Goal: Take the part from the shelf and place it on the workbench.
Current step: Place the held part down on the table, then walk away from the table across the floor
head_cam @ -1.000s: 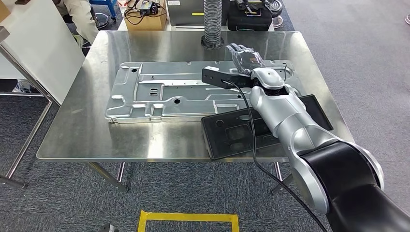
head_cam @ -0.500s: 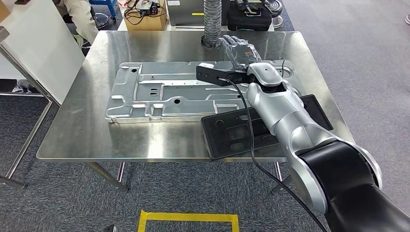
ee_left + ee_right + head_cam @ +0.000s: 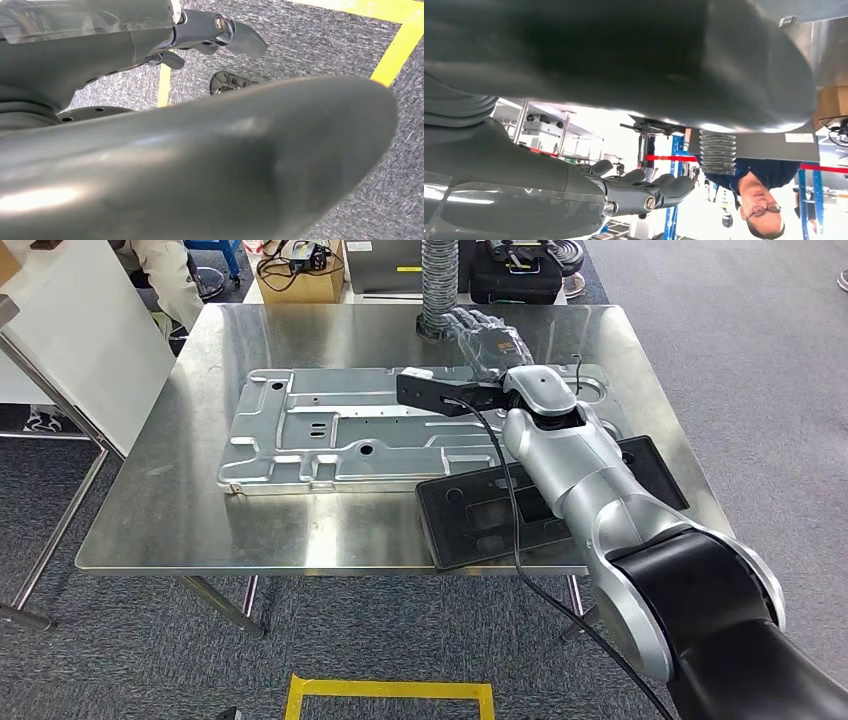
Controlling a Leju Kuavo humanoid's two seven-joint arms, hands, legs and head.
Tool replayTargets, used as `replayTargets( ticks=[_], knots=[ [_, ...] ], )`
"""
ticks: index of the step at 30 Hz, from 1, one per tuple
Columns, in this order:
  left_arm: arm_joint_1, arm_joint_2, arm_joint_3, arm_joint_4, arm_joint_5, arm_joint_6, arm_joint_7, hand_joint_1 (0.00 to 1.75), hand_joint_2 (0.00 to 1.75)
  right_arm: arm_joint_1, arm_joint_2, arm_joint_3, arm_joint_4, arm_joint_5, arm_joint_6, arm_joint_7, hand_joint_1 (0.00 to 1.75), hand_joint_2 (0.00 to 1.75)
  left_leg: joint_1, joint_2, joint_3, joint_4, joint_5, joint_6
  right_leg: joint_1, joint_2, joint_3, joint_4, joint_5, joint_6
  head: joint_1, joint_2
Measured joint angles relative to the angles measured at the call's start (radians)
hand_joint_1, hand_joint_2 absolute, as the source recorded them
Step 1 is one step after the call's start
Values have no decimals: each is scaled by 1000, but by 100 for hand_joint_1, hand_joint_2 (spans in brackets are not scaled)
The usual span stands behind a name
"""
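Silver part (image 3: 545,505) flat on the workbench (image 3: 330,530), well behind the right hand (image 3: 487,340)'s empty, spread fingers (image 3: 470,322)

The part (image 3: 400,428) is a long, flat plate of pale stamped sheet metal with raised ribs, slots, round holes and rounded corners. It lies flat on the steel tabletop (image 3: 190,510), stretching lengthwise from left of centre to the upper right of the head view. Its right end is partly hidden behind the silver arm, and its lower right edge meets a flat black tray (image 3: 480,515) at the tabletop's near right edge.
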Motion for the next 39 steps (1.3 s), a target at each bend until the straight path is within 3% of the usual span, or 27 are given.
replayTargets(
  ticks=[18, 25, 27, 29, 30, 31, 32, 33, 35, 37, 39],
  knots=[
    [-1, -1, 0, 0, -3, 3, 17, 0, 0, -9, 10, 0, -17, 9, 6, -6, 0, 0, -2, 0, -1, 4, -2, 2, -4, 0, 0, -1, 0, 2, 0, 0],
    [-2, -2, 0, 0, -2, 3, 19, 0, 0, -12, 12, 0, -20, 9, 9, -5, 0, 0, 0, 2, -1, 3, -2, 15, -5, 0, -1, 5, -7, 13, 0, 0],
    [-3, -2, 0, 0, -2, 2, 20, 0, 0, -15, 12, 0, -22, 9, 9, -4, 0, 0, 5, 5, 3, -4, 2, 21, -5, 0, -29, 72, -51, 17, 0, 0],
    [-4, -3, 0, 0, -2, 1, 22, 0, 0, -15, 12, 0, -22, 9, 10, -2, 0, 0, 5, 6, 4, -5, 3, 23, -8, 0, -95, 213, -119, 21, 1, 0],
    [-4, -3, 0, 0, -2, 1, 24, 0, 0, -13, 12, 0, -22, 9, 10, -1, 0, 0, 5, 7, 4, -4, 3, 23, -10, 0, -126, 277, -140, 23, 0, 0],
    [-4, -3, 0, 0, -2, 1, 25, 0, 0, -11, 11, 0, -22, 9, 10, 0, 0, 0, 5, 7, 3, -4, 3, 22, -12, -1, -144, 309, -140, 24, 1, 0],
    [-4, -3, 0, 0, -2, 1, 26, 0, 0, -11, 11, 0, -22, 9, 10, 0, 0, 0, 6, 6, 3, -2, 2, 22, -14, -1, -142, 300, -119, 24, 1, 0],
    [-4, -3, 0, 0, -2, 1, 26, 0, 0, -11, 11, 0, -22, 9, 10, 1, 0, 0, 6, 6, 3, 0, 2, 20, -16, -1, -121, 252, -83, 24, 1, 0],
    [-4, -4, 0, 0, -2, 1, 27, 0, 0, -15, 11, 0, -22, 9, 10, 1, 0, 0, 5, 5, 1, 6, 0, 13, -16, -2, -54, 111, -16, 19, 1, 0],
    [-6, -5, 0, 0, -2, 1, 28, 0, 0, -19, 12, 0, -22, 9, 11, 1, 0, 0, 4, 4, -4, 10, 2, 1, -11, -1, -21, 35, 6, 11, 0, 0],
    [-6, -5, 1, 0, -1, 1, 29, 0, 0, -21, 11, 0, -22, 9, 11, 2, 0, 0, 3, 3, -7, 9, 8, -13, -9, 0, -24, 26, 9, 0, 0, 0]
  ],
)
